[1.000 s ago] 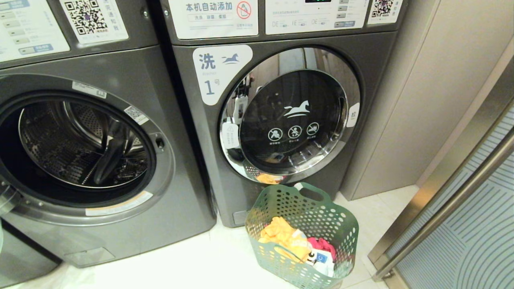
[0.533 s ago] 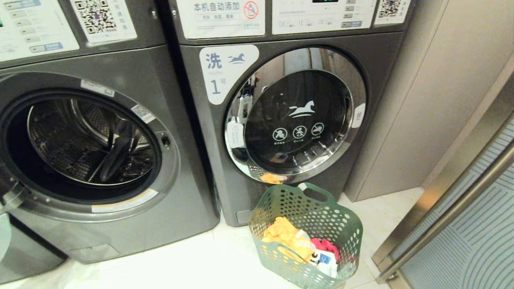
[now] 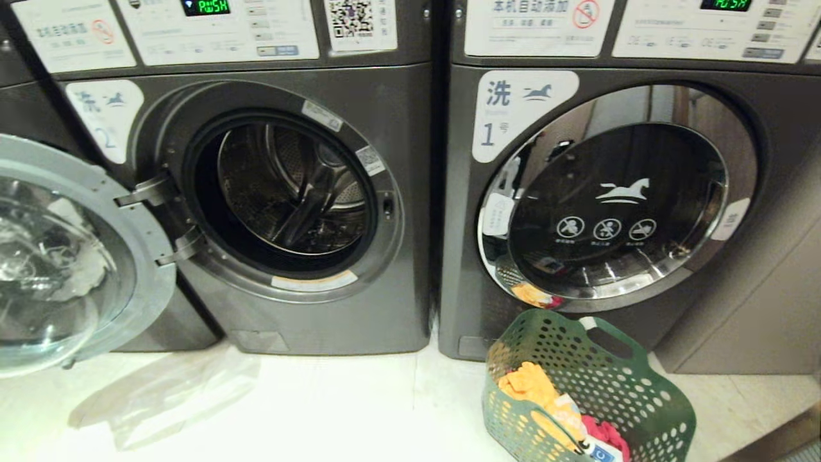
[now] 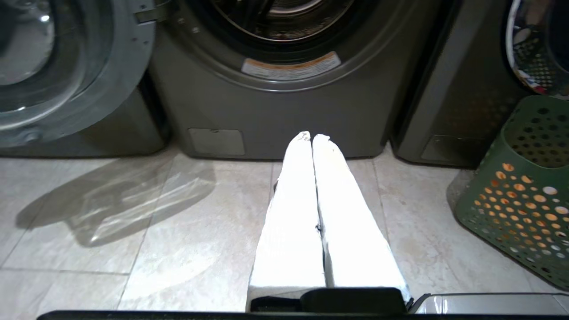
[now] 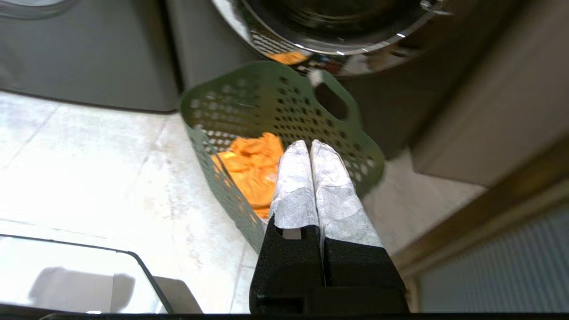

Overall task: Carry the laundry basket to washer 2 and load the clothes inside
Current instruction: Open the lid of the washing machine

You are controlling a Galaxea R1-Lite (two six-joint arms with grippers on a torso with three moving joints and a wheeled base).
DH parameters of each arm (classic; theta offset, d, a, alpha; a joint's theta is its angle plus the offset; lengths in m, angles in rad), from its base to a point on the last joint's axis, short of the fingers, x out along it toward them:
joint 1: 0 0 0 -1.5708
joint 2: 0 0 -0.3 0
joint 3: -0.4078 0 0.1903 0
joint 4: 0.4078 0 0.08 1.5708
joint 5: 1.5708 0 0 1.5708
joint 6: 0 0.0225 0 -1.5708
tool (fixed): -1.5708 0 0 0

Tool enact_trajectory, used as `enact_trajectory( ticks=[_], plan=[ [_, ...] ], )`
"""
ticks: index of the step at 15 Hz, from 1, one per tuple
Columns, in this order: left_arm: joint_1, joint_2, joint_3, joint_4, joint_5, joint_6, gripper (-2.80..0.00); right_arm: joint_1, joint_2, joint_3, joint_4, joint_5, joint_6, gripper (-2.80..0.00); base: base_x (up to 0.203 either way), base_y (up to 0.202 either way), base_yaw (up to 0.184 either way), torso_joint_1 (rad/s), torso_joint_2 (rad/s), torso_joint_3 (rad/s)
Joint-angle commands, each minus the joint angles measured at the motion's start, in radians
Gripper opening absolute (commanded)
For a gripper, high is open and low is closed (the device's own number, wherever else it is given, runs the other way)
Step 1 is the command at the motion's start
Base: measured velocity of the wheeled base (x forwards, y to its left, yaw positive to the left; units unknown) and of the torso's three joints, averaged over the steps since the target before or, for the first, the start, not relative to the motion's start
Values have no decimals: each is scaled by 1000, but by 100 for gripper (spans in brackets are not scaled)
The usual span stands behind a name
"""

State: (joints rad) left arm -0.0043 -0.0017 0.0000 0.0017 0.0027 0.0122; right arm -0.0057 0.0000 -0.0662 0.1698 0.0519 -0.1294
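Standing before washer 1 (image 3: 596, 192): laundry basket (image 3: 616, 391), clothes (image 3: 545, 394).

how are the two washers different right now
Washer 2 has its door swung wide open, baring the empty steel drum; washer 1 has its chrome-rimmed door closed. Washer 2 stands on the left with bare floor before it; washer 1 stands on the right with the green basket of clothes in front. Their labels read 2 and 1. Both are dark grey front-loaders with horse logos and lit green displays.

Bright overhead glare on floor (image 3: 359, 410), blurry R-wrist.
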Motion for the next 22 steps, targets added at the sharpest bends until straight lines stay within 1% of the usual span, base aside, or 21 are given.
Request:
enact_trajectory(
  ticks=[1,14,16,22],
  plan=[
    [0,0,0,0,-1,0,-280,0,2,0,0,0,-1,-280,-1,-6,134,-2,11,7],
    [0,0,0,0,-1,0,-280,0,2,2,0,-1,2,-280,0,0,7,0,0,0],
    [0,0,0,0,-1,0,-280,0,2,2,0,-2,1,-280,1,96,2,3,2,2],
    [0,0,0,0,-1,0,-280,0,2,2,0,-3,1,-280,0,198,-3,2,-1,-1]
  ],
)
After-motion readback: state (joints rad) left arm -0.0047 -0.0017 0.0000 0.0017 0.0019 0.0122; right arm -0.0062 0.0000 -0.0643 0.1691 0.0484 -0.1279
